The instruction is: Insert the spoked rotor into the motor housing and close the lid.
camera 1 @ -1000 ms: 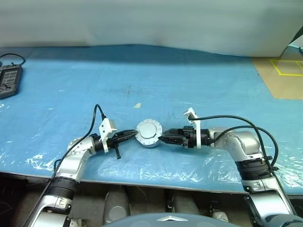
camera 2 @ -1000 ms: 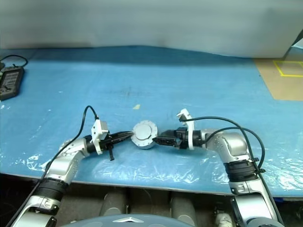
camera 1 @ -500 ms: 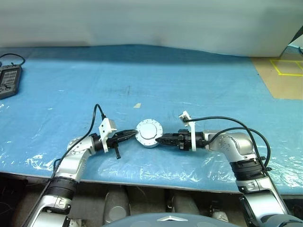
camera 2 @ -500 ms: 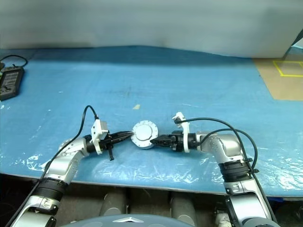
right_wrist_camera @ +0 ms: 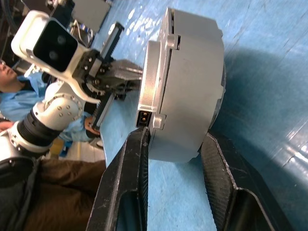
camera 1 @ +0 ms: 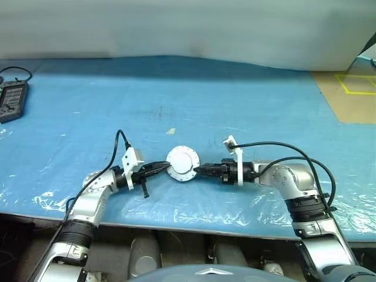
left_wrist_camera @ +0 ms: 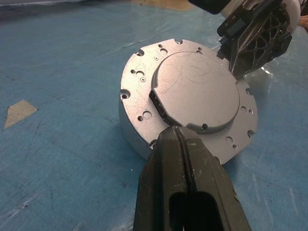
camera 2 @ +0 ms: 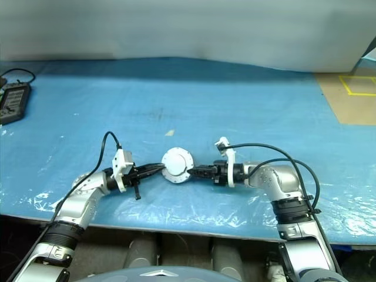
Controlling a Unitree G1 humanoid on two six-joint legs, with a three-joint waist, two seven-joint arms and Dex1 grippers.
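The motor housing (camera 1: 183, 165) is being kept on the blue tabletop (camera 1: 247, 100), slightly tipped, with the lid (left_wrist_camera: 195, 91) seated on it, smooth face outward. The right tool (right_wrist_camera: 175, 149), reaching in from 3 o'clock, is being clamped across the housing, one finger on the lid face and the other on the base. The left tool (left_wrist_camera: 178, 139), coming from 9 o'clock, is being held fully clenched and empty, its tip pressed against the lid's rim. A dark handset (camera 1: 12, 101) is lying far off at 10 o'clock.
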